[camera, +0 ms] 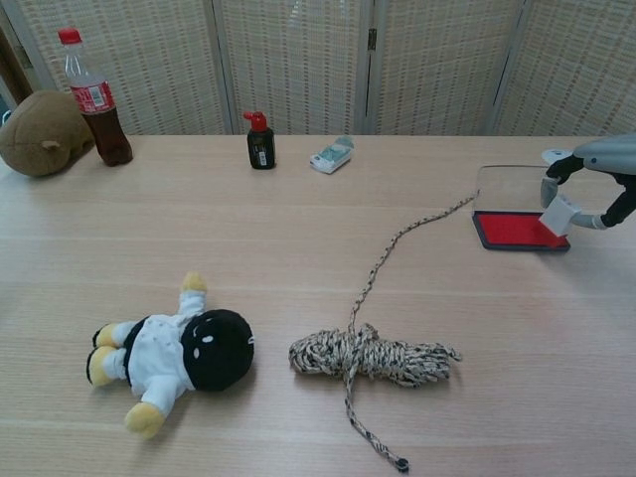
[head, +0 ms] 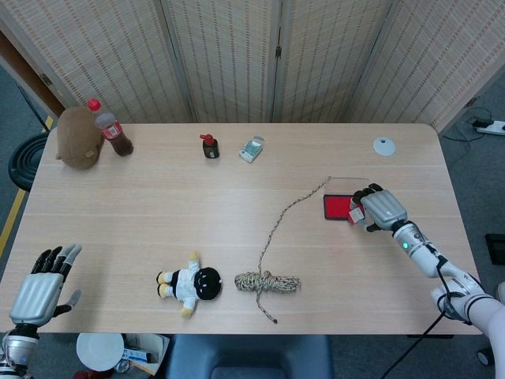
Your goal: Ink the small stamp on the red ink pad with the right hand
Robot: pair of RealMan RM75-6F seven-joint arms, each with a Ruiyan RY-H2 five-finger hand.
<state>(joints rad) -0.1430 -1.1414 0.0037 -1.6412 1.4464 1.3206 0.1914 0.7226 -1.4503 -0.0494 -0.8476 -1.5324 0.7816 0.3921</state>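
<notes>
The red ink pad (head: 337,207) (camera: 512,230) lies open on the right part of the table, its clear lid (camera: 502,186) standing up behind it. My right hand (head: 379,207) (camera: 601,169) holds the small white stamp (head: 356,214) (camera: 557,215) at the pad's right edge, the stamp's lower end above the red surface. My left hand (head: 39,292) hangs off the table's near left corner, fingers spread, holding nothing; only the head view shows it.
A coiled rope (camera: 373,355) trails one strand toward the pad. A plush doll (camera: 174,353) lies front left. Far side: brown plush (camera: 42,132), cola bottle (camera: 89,95), small ink bottle (camera: 260,141), a small packet (camera: 332,154). A white disc (head: 384,145) sits far right.
</notes>
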